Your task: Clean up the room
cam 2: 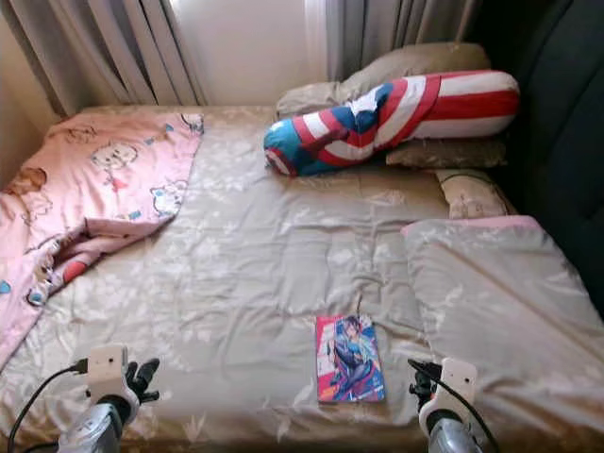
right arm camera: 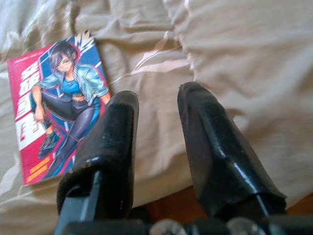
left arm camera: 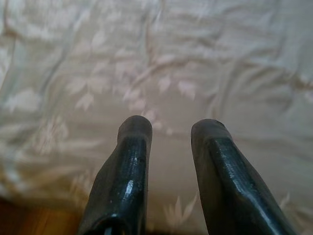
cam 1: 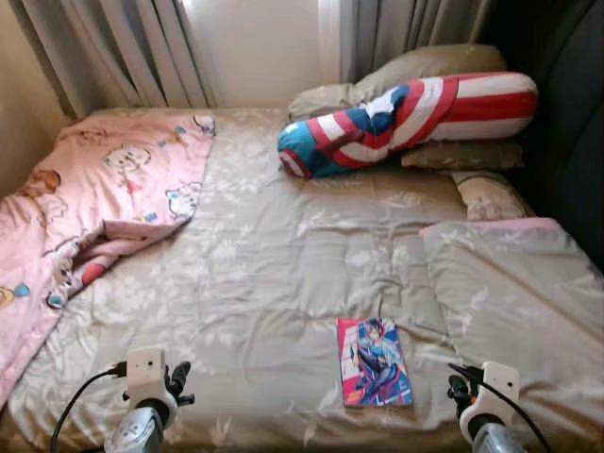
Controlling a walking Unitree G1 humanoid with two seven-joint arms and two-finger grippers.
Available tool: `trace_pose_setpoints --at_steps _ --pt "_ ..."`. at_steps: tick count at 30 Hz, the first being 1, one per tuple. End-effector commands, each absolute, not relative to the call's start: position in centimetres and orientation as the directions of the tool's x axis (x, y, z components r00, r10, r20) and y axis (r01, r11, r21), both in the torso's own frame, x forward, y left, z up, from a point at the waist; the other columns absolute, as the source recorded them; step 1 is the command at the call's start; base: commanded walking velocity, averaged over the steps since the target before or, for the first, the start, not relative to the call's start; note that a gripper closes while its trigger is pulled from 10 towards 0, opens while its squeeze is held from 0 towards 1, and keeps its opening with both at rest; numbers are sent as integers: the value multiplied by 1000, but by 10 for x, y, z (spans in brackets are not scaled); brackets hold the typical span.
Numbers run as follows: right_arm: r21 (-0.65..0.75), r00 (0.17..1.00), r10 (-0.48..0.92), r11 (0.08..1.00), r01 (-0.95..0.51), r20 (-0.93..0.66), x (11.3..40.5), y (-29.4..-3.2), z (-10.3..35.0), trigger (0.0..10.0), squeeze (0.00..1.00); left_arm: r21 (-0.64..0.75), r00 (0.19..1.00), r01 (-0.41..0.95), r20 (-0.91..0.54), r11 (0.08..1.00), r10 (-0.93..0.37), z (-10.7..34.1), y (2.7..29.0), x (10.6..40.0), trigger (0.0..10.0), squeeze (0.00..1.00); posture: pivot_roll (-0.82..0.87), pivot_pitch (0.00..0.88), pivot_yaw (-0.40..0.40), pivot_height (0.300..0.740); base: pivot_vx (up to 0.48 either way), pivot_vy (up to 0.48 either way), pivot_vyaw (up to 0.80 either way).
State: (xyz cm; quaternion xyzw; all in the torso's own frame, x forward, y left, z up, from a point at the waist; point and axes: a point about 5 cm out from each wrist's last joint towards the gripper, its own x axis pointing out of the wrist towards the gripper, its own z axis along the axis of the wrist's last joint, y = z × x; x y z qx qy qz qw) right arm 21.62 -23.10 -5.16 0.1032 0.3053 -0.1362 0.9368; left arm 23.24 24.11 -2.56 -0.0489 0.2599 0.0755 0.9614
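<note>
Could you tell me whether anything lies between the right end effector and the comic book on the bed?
Nothing visible does. The comic book lies flat on the beige bedspread, and the right end effector, fingers apart and empty, hovers just beside it with bare fabric between them.

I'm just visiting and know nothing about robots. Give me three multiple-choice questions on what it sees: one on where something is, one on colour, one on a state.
1. Where does the comic book lie?
A. on the floor
B. on the bed, near the right gripper
C. under the pillows

2. What colours is the long bolster?
A. red, white and blue
B. green and yellow
C. all black

3. How are the left gripper fingers?
A. shut on a cloth
B. shut on the book
C. apart, holding nothing

Answers: 1 B, it rests flat on the beige bedspread beside that gripper. 2 A, stripes in those colours. 3 C, bedspread shows between them.
</note>
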Motion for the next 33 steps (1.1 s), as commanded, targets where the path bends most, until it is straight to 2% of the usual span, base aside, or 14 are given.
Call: trace_pose_setpoints --at_steps 1,3,7,10,19,28,33 --pt "96 719 -168 946 311 -674 202 -225 -64 10000 0 -28 805 -177 -580 984 128 -39 244 218 10000 0 31 0 -9 740 0 0 0" --pt "95 714 -165 946 309 -680 201 -224 -65 10000 0 -27 802 -178 -584 984 129 -39 244 218 10000 0 31 0 -9 740 0 0 0" --pt "82 645 -138 950 300 -752 185 -221 -76 10000 0 -25 740 -217 -656 976 147 -53 244 205 10000 0 50 0 -22 740 0 0 0" --pt "76 625 -139 950 304 -768 181 -221 -78 10000 0 -15 715 -227 -681 974 156 -58 245 200 10000 0 42 0 -18 740 0 0 0" --pt "59 616 -116 965 257 -779 182 -219 -78 10000 0 6 674 -226 -721 974 160 -64 250 189 10000 0 28 0 -5 740 0 0 0" --pt "50 608 -91 976 211 -789 177 -209 -83 10000 0 47 642 -258 -738 965 208 -67 262 177 10000 0 14 0 4 740 0 0 756" --pt "42 588 -90 977 207 -804 171 -209 -86 10000 0 39 656 -258 -727 965 205 -67 260 179 10000 0 25 0 -3 740 0 0 734"
